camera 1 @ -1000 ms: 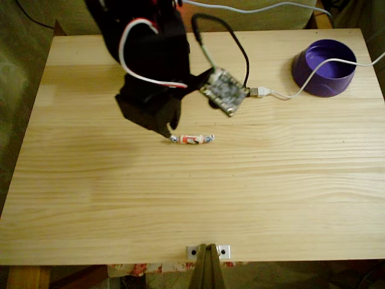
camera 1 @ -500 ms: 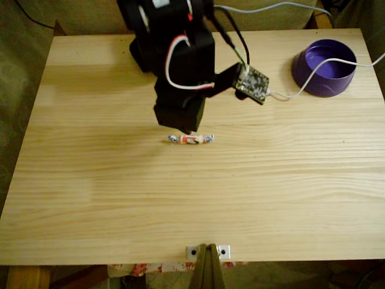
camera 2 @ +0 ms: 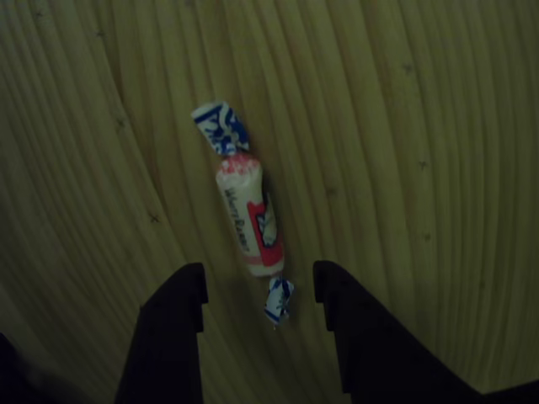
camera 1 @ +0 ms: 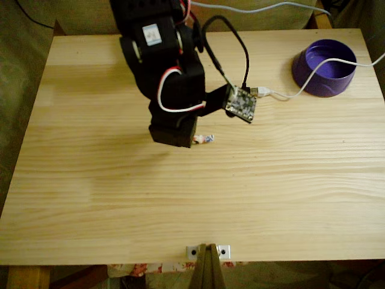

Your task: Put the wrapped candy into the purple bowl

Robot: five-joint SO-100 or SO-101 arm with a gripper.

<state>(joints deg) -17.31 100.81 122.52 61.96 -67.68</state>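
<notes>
Pale wood table (camera 1: 289, 192), a metal bracket at the near edge. Over the last second the arm swung across and now hangs over the wrapped candy (camera 2: 245, 212), hiding its 9 o'clock end: approach looks done, grasp pending. Gripper (camera 2: 259, 288) spread, candy's tail between the tips, untouched. Purple bowl (camera 1: 325, 67) far off, 2 o'clock.

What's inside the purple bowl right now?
In the fixed view the purple bowl shows a bare purple interior; a white cable crosses over its rim. The near wall hides part of the floor. The candy lies on the table.
</notes>
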